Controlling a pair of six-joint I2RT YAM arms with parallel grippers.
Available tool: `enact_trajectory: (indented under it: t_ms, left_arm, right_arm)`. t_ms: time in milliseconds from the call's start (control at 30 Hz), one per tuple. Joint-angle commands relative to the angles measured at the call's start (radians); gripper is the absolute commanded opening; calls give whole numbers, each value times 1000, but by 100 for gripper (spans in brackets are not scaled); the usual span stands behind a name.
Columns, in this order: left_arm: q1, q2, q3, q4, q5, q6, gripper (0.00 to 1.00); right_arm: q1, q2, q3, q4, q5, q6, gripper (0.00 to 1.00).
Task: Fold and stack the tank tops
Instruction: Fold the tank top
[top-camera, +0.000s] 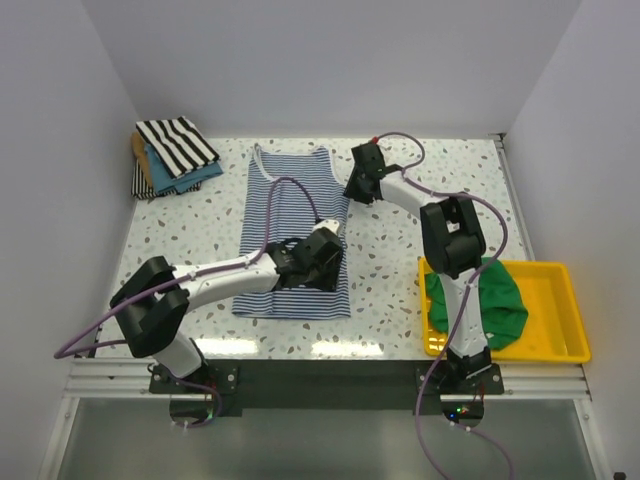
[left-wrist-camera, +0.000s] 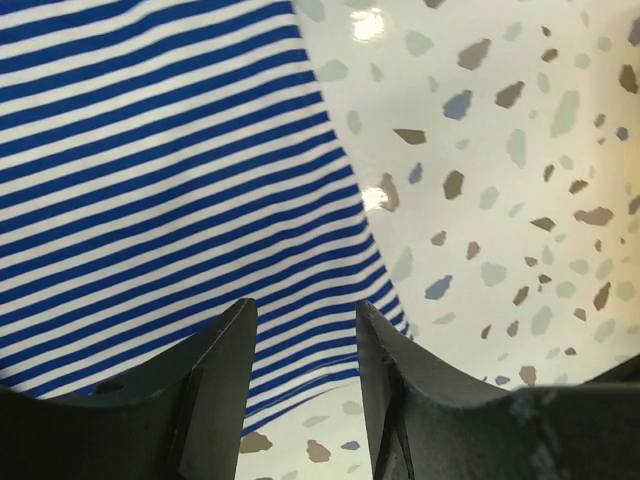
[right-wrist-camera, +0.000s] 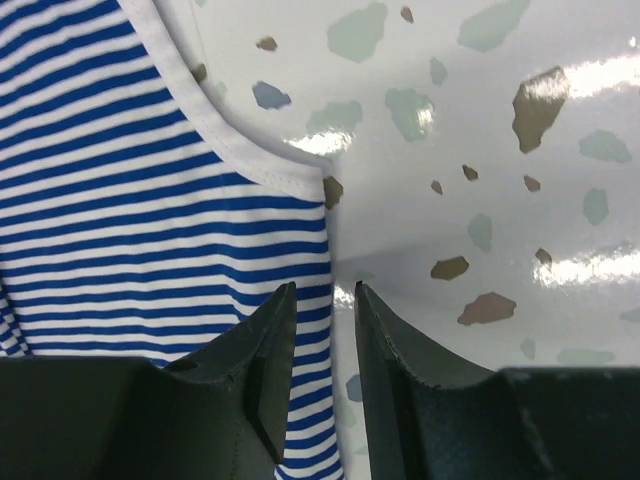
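Observation:
A blue-and-white striped tank top (top-camera: 285, 215) lies flat in the middle of the table, neck at the far end. My left gripper (top-camera: 326, 262) hangs over its near right side, open and empty. In the left wrist view (left-wrist-camera: 305, 305) the jaws stand apart above the top's (left-wrist-camera: 150, 180) hem corner. My right gripper (top-camera: 357, 190) is at the top's right side below the armhole. In the right wrist view (right-wrist-camera: 325, 288) the jaws are narrowly open, straddling the side edge of the cloth (right-wrist-camera: 130, 230). A green tank top (top-camera: 500, 305) lies crumpled in the yellow tray (top-camera: 560, 270).
A stack of folded tops sits at the far left corner: a bold black-and-white striped one (top-camera: 175, 143) on top, with teal (top-camera: 196, 178) and tan (top-camera: 137, 148) showing under it. The yellow tray is at the near right. White walls enclose the speckled table (top-camera: 400, 260).

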Motion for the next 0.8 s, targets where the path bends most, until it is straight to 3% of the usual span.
enact_trajectory:
  t_ms: [0, 400, 567, 767]
  left_arm:
    - [-41, -3, -2, 69, 17, -30, 49]
    - [-163, 103, 58, 48, -44, -40, 49]
    - [-209, 149, 92, 42, -81, -34, 48]
    - [-252, 225, 162, -29, -153, -42, 46]
  right_arm:
    - [-13, 38, 58, -30, 14, 1, 34]
    - [-15, 125, 122, -44, 43, -5, 33]
    - [-15, 162, 130, -41, 39, -5, 18]
    - [-15, 179, 135, -38, 34, -5, 11]
